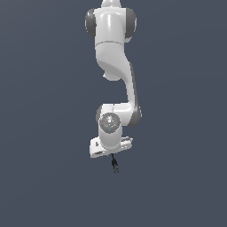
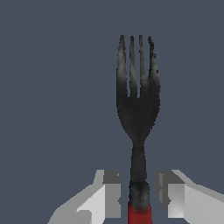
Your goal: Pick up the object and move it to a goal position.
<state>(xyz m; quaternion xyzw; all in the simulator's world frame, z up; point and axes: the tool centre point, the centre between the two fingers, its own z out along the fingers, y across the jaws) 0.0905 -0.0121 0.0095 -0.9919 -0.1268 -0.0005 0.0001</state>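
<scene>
Place: simulated scene, no real room. Evidence: flat uniform slate-grey backdrop filling both views, no walls, furniture, horizon or tabletop edge distinguishable. White robot arm [image 1: 114, 80] rendered with smooth, plastic-like shading, hanging against plain grey in exterior view. Wrist view: blocky pixelated edges on grey fingers [image 2: 106, 197] and black-pronged, red-handled fork [image 2: 138, 109], coarse texture typical of simulator render. No clue to home, kitchen, lab or workshop.

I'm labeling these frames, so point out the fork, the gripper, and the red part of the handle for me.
fork [image 2: 138, 109]: wrist view, on the black head below the prongs.
gripper [image 2: 139, 194]: wrist view, midway between the two fingertips.
red handle [image 2: 139, 215]: wrist view, on the red section at the frame edge.
</scene>
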